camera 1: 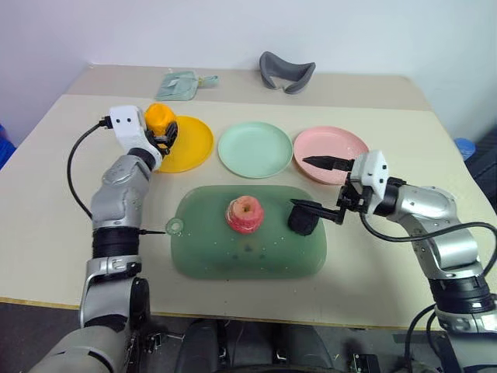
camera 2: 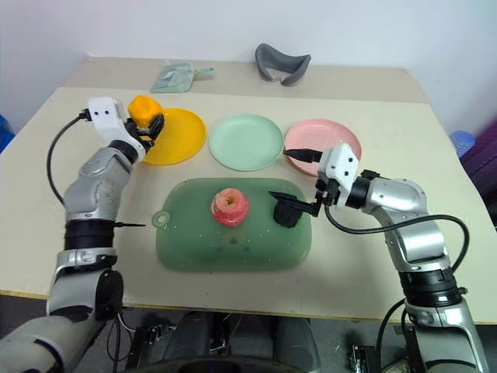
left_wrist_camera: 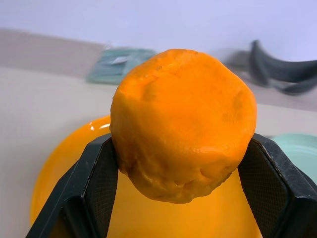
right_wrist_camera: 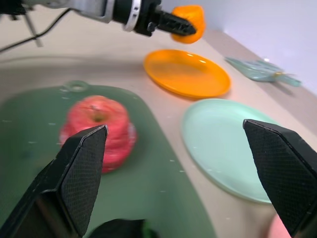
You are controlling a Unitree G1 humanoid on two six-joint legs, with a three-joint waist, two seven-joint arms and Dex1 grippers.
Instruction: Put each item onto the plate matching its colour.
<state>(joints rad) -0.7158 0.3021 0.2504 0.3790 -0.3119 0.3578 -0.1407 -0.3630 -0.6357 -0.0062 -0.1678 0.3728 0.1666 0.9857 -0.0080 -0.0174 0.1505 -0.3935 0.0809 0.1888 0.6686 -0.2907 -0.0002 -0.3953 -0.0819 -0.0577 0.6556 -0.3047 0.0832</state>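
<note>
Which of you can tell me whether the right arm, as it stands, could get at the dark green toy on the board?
Probably yes. The right gripper is open beside the dark green toy on the green board, with nothing between them. The red apple sits apart, and the left gripper is away holding the orange toy.

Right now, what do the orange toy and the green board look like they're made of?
Orange toy: probably soft foam or rubbery plastic, with a matte, dimpled, lumpy skin. Green board: seemingly translucent plastic or silicone, semi-gloss, with faint glare spots and rounded moulded corners.
</note>
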